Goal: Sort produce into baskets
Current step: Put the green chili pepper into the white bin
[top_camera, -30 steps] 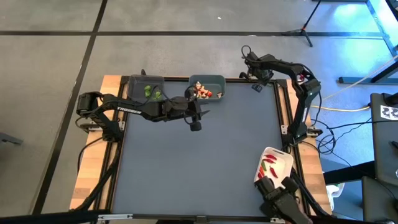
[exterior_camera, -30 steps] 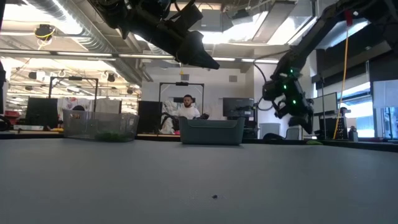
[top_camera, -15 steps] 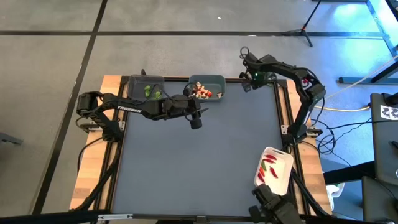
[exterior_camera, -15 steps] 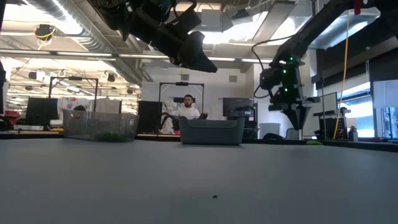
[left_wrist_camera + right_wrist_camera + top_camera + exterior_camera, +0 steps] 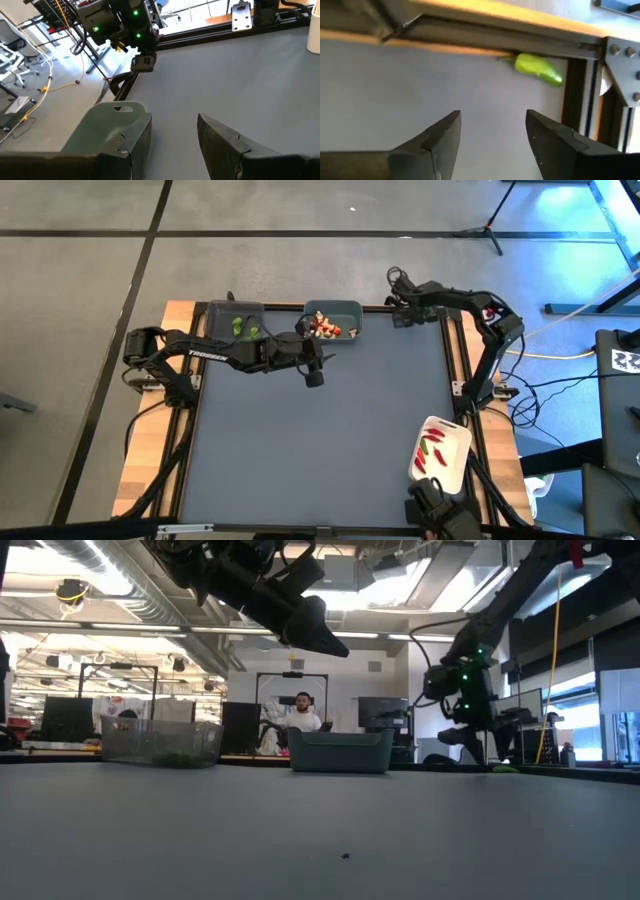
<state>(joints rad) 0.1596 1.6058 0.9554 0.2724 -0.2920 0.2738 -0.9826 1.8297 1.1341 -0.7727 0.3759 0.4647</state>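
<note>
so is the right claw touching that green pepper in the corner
Apart. The right wrist view shows the right claw open and empty, with bare mat between its fingers and the green pepper lying against the table frame.

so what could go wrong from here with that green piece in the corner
The green piece lies tight against the table's frame, so the open right end effector may strike the rail or push the piece deeper into the corner rather than straddle it.

Carrying it to the dark grey bin means passing the left end effector hovering nearby.
</note>
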